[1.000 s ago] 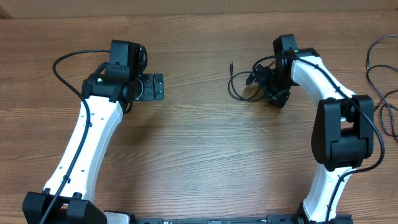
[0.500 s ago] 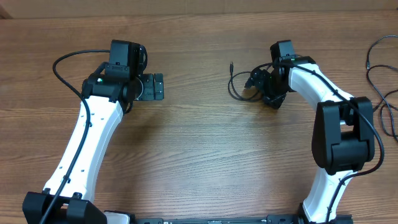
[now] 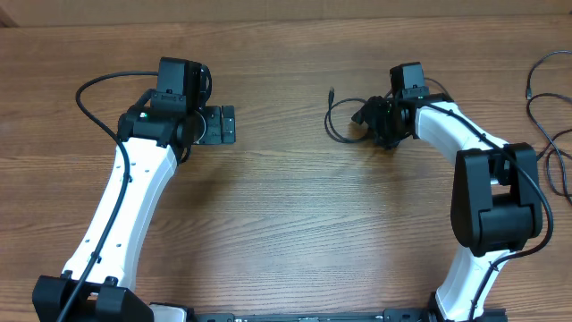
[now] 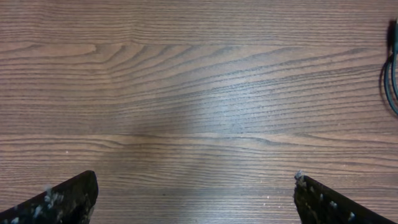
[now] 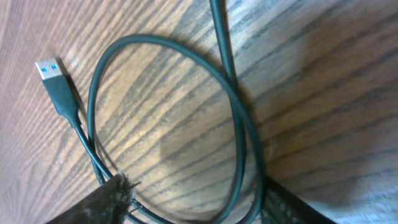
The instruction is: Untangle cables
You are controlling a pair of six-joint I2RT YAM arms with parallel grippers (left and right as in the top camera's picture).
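Note:
A thin black cable [image 3: 329, 128] lies looped on the wooden table, its small plug end [image 3: 332, 91] pointing away. My right gripper [image 3: 373, 119] sits low over the loop's right side. In the right wrist view the cable [image 5: 239, 124] forms an oval loop with a blue-tipped USB plug [image 5: 53, 71] at the upper left. My right gripper [image 5: 196, 196] has its fingers apart with the loop's strands running between them. My left gripper [image 3: 217, 125] is open and empty, well left of the cable. Its wrist view shows the fingers [image 4: 196, 190] wide apart and the cable [image 4: 392, 81] at the right edge.
More thin black cords [image 3: 534, 100] lie at the table's far right edge, beside the right arm's elbow. Bare wood table [image 3: 286, 206] lies between the two arms.
My right gripper has shifted slightly up and to the left over the cable loop, and the loop's lower part has changed shape a little. The left arm has not moved.

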